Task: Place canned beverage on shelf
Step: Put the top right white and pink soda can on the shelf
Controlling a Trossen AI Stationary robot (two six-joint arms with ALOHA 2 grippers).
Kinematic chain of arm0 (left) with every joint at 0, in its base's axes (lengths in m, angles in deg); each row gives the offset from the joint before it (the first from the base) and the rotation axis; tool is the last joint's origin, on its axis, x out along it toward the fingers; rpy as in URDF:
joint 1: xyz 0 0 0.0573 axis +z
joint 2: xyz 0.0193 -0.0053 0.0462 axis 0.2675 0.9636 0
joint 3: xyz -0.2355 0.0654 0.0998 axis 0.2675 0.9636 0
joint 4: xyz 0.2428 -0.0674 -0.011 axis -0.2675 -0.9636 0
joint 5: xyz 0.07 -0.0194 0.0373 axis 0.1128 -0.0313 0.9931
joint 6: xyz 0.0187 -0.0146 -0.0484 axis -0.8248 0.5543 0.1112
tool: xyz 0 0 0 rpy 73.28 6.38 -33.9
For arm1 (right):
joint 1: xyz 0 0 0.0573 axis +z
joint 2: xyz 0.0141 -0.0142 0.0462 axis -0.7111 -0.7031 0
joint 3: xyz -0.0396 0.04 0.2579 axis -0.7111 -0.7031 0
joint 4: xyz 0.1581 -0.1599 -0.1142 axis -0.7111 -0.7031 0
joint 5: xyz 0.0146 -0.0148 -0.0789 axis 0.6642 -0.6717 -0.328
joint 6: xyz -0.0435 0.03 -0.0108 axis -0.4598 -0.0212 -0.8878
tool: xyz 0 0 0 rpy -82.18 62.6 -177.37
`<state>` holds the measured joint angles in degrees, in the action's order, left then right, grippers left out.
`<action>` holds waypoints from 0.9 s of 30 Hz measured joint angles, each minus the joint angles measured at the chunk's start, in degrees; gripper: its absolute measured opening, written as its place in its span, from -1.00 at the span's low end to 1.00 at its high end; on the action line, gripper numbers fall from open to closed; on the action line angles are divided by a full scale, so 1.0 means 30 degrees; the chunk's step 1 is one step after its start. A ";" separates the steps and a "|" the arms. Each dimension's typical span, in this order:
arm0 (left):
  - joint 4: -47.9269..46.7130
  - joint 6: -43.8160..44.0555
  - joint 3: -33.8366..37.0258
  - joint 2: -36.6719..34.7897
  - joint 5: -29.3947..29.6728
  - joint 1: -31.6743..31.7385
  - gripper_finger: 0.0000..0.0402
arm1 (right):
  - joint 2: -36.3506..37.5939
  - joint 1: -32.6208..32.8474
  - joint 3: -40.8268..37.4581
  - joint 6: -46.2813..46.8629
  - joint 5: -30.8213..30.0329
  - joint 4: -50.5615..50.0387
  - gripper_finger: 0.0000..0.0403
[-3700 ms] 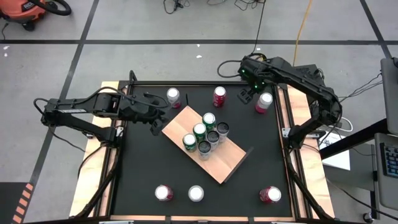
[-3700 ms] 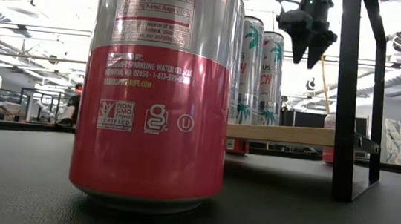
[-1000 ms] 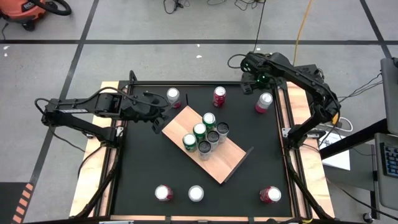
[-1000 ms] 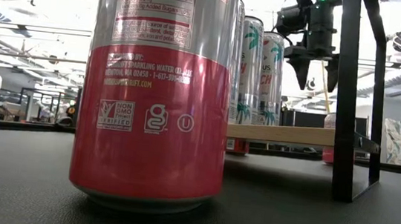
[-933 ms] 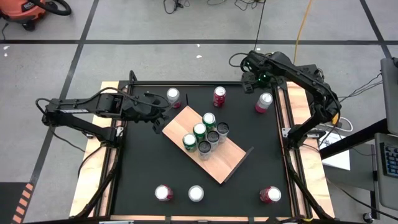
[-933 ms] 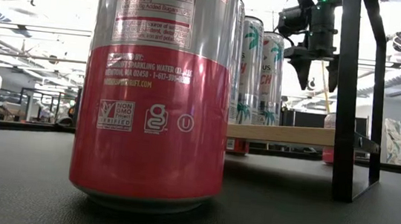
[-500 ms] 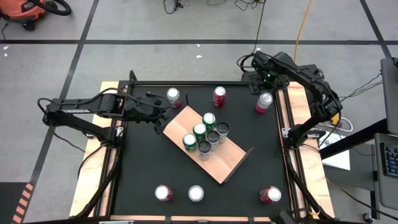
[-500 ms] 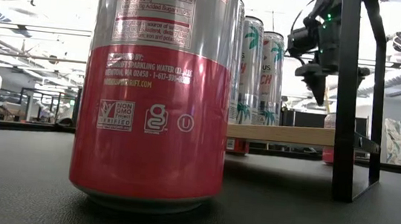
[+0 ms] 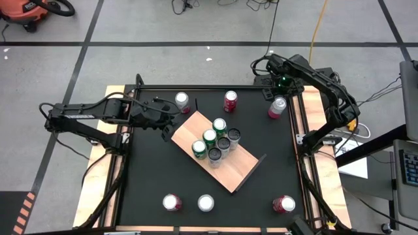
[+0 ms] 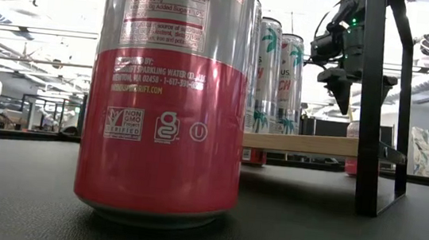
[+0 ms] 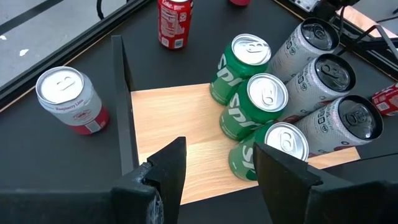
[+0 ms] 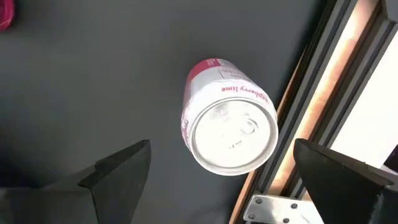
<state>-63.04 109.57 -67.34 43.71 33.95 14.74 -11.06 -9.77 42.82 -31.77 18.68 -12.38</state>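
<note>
Shelf [image 9: 219, 151] sat mid-worktop with six cans. Right end effector [image 12: 211, 168] hovered spread wide over the raspberry can [image 12: 229, 132] at two o'clock. Left end effector [image 11: 214, 168] waited half-open, empty, at the shelf's ten o'clock corner.

Bright, even overhead light; blown-out backlit ceiling glare in the low view
</note>
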 joint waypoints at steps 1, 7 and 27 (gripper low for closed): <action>0.0000 0.0000 0.0000 0.0000 0.0000 0.0000 -0.07 | 0.0000 -0.0007 0.0000 -0.0009 -0.0014 0.0090 0.85; 0.0000 -0.0140 0.0000 0.0000 0.0040 0.0000 -0.07 | -0.0397 -0.0259 -0.0004 -0.0489 0.0031 0.0287 0.85; 0.0000 -0.0051 0.0000 0.0000 0.0182 0.0000 -0.07 | -0.1464 -0.0117 -0.0007 -0.1636 0.0483 -0.1316 0.85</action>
<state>-63.04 109.42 -67.34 43.71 34.50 14.74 -15.46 -10.12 42.80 -36.67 20.13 -16.32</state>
